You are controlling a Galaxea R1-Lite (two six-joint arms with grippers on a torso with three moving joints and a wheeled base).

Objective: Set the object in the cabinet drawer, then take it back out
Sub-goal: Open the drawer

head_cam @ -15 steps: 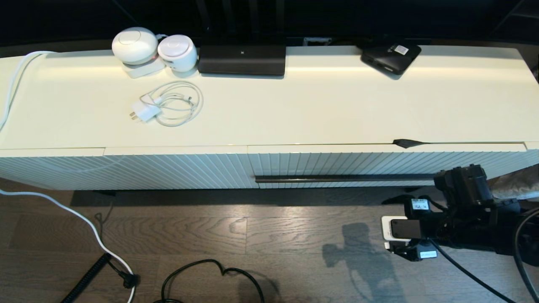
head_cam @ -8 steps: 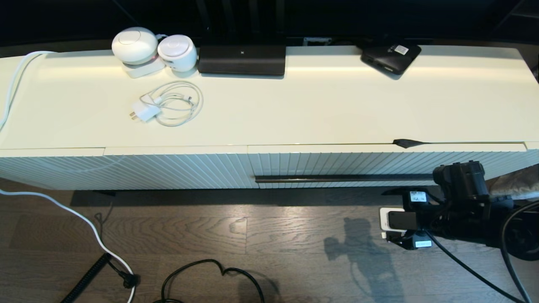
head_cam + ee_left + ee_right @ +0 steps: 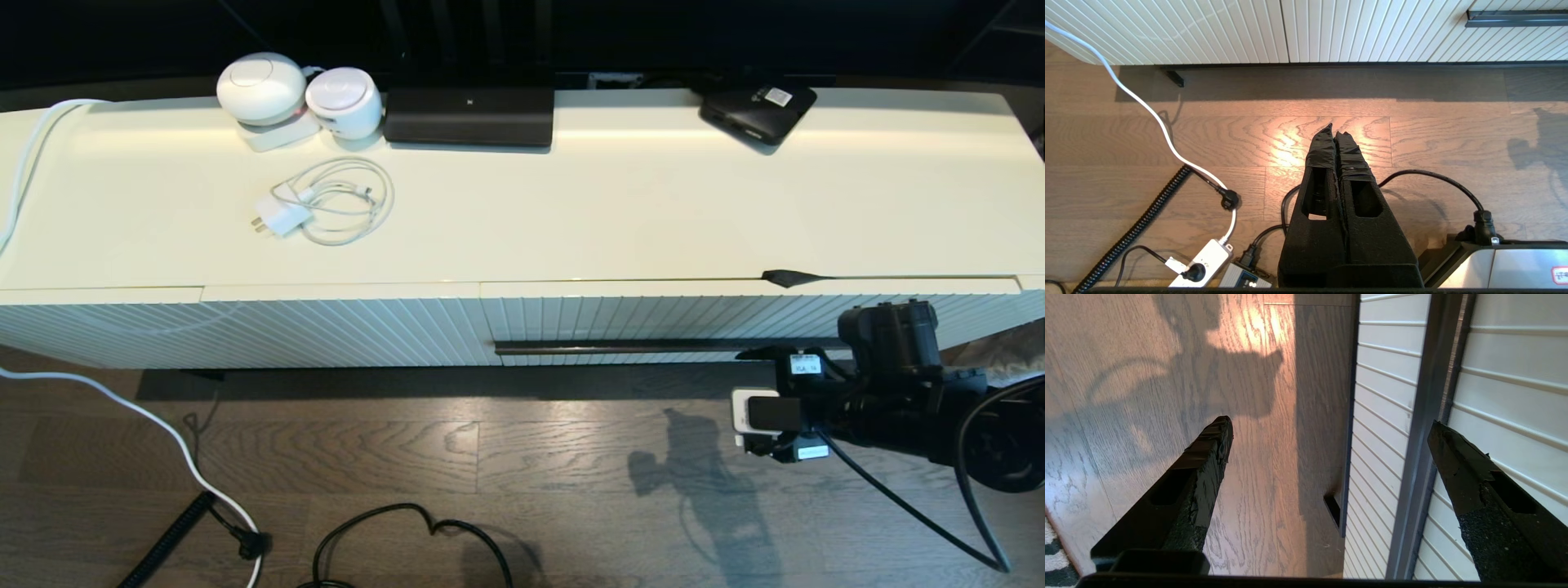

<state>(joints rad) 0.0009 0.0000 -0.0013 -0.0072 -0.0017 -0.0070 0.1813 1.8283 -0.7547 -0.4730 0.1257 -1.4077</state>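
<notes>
The cabinet drawer (image 3: 735, 314) is pushed in, its ribbed cream front flush with the cabinet. A thin black strap (image 3: 788, 278) pokes out of the seam along its top edge; the rest of the umbrella is hidden. My right gripper (image 3: 744, 402) hovers low before the right end of the dark bar handle (image 3: 653, 346), open. In the right wrist view the handle (image 3: 1429, 416) runs between the spread fingers (image 3: 1208, 457), close to the cabinet-side one, with the gripper (image 3: 1329, 422) holding nothing. My left gripper (image 3: 1333, 128) is parked over the floor, shut and empty.
On the cabinet top stand a flat black box with a white sticker (image 3: 758, 110), a larger black box (image 3: 469, 114), two white round devices (image 3: 261, 88) and a white charger with coiled cable (image 3: 326, 204). The diagonally ribbed panel (image 3: 245, 331) lies left. Cables (image 3: 188, 457) and a power strip (image 3: 1202, 261) litter the floor.
My right gripper has drawn closer to the drawer front, nearing the right end of the bar handle. Nothing else has moved.
</notes>
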